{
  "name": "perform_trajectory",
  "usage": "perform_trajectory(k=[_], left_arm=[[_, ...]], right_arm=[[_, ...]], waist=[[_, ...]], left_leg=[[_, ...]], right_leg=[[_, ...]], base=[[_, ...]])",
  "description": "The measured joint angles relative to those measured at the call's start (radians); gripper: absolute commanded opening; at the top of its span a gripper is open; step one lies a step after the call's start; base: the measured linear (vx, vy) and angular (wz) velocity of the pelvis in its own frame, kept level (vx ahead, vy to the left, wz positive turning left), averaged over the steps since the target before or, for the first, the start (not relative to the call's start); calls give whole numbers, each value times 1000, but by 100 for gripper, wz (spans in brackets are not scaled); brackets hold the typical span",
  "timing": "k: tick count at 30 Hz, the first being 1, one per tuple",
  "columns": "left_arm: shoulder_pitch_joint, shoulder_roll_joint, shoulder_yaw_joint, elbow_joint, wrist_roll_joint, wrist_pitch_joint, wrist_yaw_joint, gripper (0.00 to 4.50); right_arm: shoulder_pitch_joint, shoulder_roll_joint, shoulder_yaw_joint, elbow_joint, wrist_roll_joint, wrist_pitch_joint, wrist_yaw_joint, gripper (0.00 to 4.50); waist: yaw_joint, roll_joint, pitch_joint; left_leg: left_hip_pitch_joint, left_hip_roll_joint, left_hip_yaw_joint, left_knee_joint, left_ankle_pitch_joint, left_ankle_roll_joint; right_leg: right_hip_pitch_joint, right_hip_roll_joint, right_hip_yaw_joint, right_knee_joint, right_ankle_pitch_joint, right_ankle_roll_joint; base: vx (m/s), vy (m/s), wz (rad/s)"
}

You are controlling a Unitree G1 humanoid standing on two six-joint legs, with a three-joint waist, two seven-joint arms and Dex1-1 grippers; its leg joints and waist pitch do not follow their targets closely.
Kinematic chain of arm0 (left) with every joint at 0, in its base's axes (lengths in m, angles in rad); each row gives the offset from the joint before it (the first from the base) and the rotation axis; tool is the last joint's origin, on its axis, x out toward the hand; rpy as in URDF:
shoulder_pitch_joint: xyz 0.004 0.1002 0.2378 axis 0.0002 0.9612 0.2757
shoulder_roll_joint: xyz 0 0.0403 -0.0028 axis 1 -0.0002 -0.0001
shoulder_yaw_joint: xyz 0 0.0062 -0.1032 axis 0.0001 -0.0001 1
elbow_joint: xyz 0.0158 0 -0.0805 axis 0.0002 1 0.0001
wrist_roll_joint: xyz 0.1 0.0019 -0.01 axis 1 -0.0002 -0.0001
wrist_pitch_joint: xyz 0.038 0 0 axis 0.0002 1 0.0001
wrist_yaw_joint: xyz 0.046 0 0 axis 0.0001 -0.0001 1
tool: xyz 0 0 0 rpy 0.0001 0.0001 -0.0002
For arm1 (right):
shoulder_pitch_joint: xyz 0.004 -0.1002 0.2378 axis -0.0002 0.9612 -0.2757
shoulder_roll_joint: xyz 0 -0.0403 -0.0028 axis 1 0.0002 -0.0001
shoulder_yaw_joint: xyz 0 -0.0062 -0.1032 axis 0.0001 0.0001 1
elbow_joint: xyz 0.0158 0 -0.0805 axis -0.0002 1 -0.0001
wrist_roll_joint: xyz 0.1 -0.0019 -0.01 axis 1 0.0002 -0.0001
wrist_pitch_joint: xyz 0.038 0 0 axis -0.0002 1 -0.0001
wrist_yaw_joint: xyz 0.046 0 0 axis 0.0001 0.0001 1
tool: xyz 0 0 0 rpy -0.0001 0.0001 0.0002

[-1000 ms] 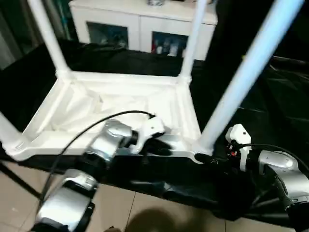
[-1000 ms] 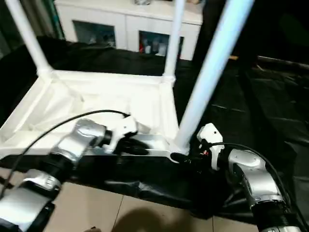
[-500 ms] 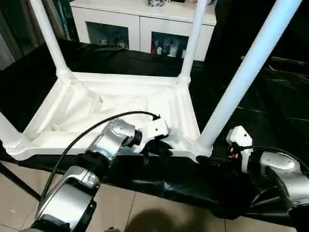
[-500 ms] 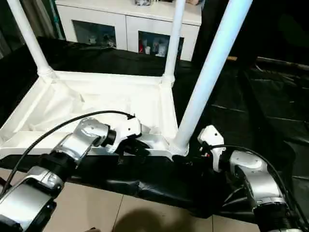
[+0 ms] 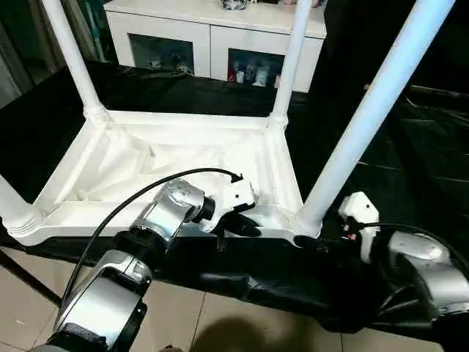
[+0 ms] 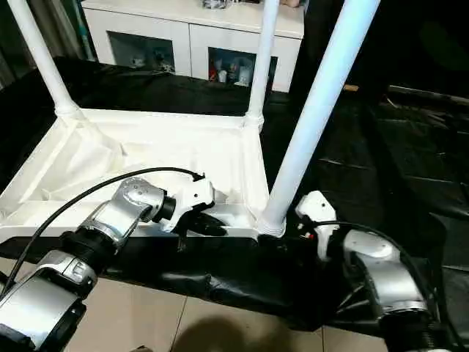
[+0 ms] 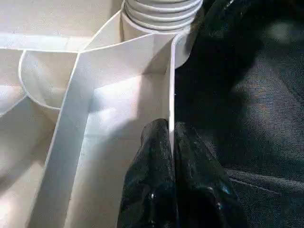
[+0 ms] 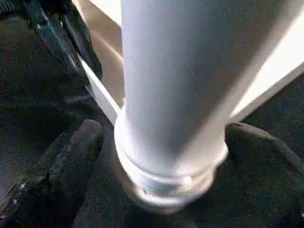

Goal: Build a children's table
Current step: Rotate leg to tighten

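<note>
Black-covered work table (image 5: 410,161) bears children's table (image 5: 183,158); left gripper (image 7: 171,142) pinches its rim.

Head stereo pair: high, facing forward-down over children's table (image 5: 183,158). Left wrist camera: close along its rim. Right wrist camera: close at near-right leg (image 8: 175,95), shared with both.

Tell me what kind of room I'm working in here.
Probably an indoor lab or workshop: a black-covered work table holds the upturned children's table, with a white glass-door cabinet behind and a tiled floor.
</note>
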Motion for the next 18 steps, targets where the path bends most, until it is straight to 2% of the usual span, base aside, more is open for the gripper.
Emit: perform_trajectory(k=[1,3,7,11,16,18], left_arm=[[0,0,0,0,0,0,1,0],[0,1,0,0,0,0,1,0],[0,2,0,-1,-2,1,0,0],[1,4,0,-3,-3,3,0,0],[4,11,0,-8,-8,7,-1,0],[5,12,0,-10,-10,9,-2,0]], right_arm=[[-3,2,0,1,6,1,1,421],[-6,2,-1,1,7,1,3,421],[-5,2,-2,1,10,2,4,380],[-5,2,-5,1,24,3,6,358],[-6,2,-11,1,29,9,14,302],[-7,2,-11,1,30,11,15,294]], waist=[[0,0,0],[-1,0,0],[-1,0,0],[-2,0,0],[-6,-1,0],[-7,-1,0]], left_leg=[[0,0,0,0,0,0],[0,0,0,0,0,0],[0,0,0,-1,0,0],[0,0,0,-1,0,0],[0,0,0,-2,0,0],[0,0,0,-2,0,0]], right_leg=[[0,0,0,0,0,0],[0,0,0,0,0,0],[0,0,0,0,0,0],[0,0,0,0,0,0],[0,0,0,0,0,0],[0,0,0,0,0,0]], base=[[0,0,0],[0,0,0],[0,0,0],[0,0,0],[0,0,0],[0,0,0]])
